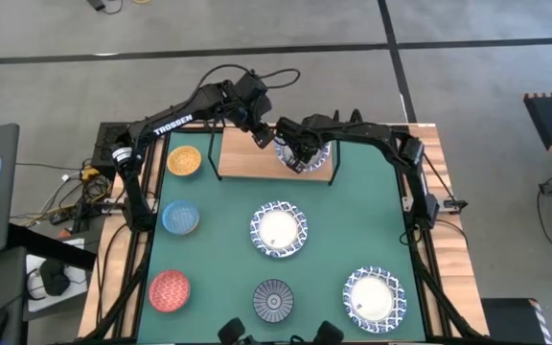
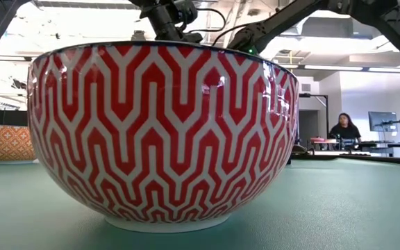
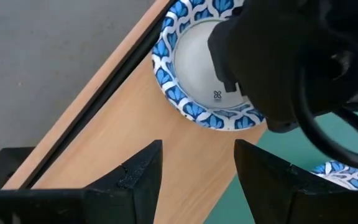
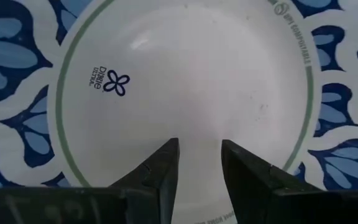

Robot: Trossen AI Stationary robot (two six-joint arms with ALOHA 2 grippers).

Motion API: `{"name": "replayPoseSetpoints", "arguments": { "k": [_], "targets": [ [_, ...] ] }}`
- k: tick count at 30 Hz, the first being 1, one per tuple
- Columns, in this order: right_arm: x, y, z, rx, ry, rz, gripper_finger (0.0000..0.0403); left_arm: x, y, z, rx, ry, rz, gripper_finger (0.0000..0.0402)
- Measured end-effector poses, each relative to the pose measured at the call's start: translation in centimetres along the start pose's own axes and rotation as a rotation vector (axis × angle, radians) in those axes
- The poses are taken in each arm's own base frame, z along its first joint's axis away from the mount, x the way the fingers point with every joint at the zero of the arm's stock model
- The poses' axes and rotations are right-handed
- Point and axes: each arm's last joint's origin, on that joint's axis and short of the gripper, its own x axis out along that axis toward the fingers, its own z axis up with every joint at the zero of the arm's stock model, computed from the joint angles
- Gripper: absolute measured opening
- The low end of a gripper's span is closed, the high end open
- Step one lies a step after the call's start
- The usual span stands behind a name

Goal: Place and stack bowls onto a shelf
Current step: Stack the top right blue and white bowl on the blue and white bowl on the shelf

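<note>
The shelf [image 1: 242, 163], a light-wood board in a black wire frame, stands at the mat's far edge. A white bowl with a blue patterned rim [image 3: 194, 56] sits on its right half. My right gripper [image 4: 199, 155] points down over that bowl's white inside [image 4: 185, 68], fingers open with nothing between them. My left gripper [image 3: 197, 165] hangs open above the shelf's bare wood [image 3: 135, 118], just left of the bowl, holding nothing. In the high view the left gripper [image 1: 262, 137] and right gripper [image 1: 300, 158] stand close together. My right gripper comes at the bowl's white inside from above, pointing steeply down, its two fingertips [image 4: 166, 155] apart over the floor of the bowl. Whether they touch it, I cannot tell.
On the green mat [image 1: 353, 220] sit a yellow bowl [image 1: 184, 160], a light blue one [image 1: 180, 218], a red one [image 1: 169, 290], a dark striped one [image 1: 273, 299] and two blue-rimmed white bowls [image 1: 278, 230] [image 1: 374, 297]. A person [image 2: 344, 128] sits far behind the table.
</note>
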Motion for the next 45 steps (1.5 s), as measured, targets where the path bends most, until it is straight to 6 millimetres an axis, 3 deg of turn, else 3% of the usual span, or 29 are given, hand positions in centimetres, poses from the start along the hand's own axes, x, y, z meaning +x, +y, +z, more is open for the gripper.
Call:
{"name": "replayPoseSetpoints", "arguments": {
  "k": [5, 13, 17, 21, 28, 37, 40, 45],
  "targets": [
    [-1.5, -0.5, 0.0, 0.011, -0.045, -0.028, 0.0148, 0.0, -0.2, 0.1, 0.000, -0.011, -0.008, 0.0183],
    [-8.8, -3.5, -0.4, 0.131, -0.292, -0.020, 0.0148, 0.0, -0.3, 0.0, 0.017, -0.008, -0.007, 0.0183],
    [-11.0, -4.3, -1.5, 0.161, -0.309, -0.013, 0.0148, 0.5, -0.9, -0.3, 0.049, 0.029, -0.028, 0.0183],
    [-10.5, -4.3, -3.1, 0.147, -0.204, -0.020, 0.0148, 1.9, -2.1, -1.2, 0.096, 0.133, -0.065, 0.0183],
    [-7.9, -3.7, -5.7, 0.080, -0.008, -0.067, 0.0148, 4.4, -5.1, -3.0, 0.193, 0.280, -0.120, 0.0183],
    [-6.0, -6.7, -6.4, 0.079, 0.049, -0.175, 0.0148, 7.4, -7.8, -4.0, 0.240, 0.333, -0.179, 0.0183],
    [-7.0, -7.0, -6.6, 0.092, 0.020, -0.156, 0.0148, 7.5, -7.9, -4.1, 0.236, 0.333, -0.177, 0.0183],
    [-10.7, -6.3, -7.7, 0.162, -0.092, -0.057, 0.0148, 8.1, -8.3, -4.2, 0.223, 0.334, -0.181, 0.0183]
  ]
}}
